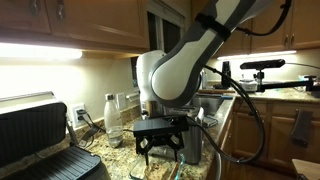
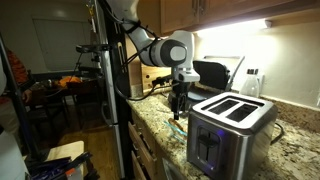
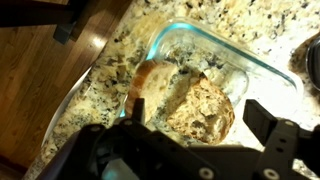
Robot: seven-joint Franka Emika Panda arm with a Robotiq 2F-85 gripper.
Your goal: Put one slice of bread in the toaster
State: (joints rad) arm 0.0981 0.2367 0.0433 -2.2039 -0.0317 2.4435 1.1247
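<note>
Pale tan slices of bread (image 3: 195, 105) with darker crusts lie in a clear glass dish (image 3: 250, 65) on the speckled granite counter. In the wrist view my gripper (image 3: 200, 116) is open, with one finger on each side of the nearest slice and just above it, not touching. It hangs low over the counter in both exterior views (image 1: 160, 150) (image 2: 179, 110). The brushed steel toaster (image 2: 230, 125) stands near the counter's front edge, close beside the gripper, with its two top slots empty.
A black hinged grill press (image 1: 40, 135) stands open on the counter; it also shows against the wall (image 2: 215, 72). A clear bottle (image 1: 112, 115) stands by the backsplash. The counter edge drops to wooden floor (image 3: 40, 90). Tripods stand beyond the counter.
</note>
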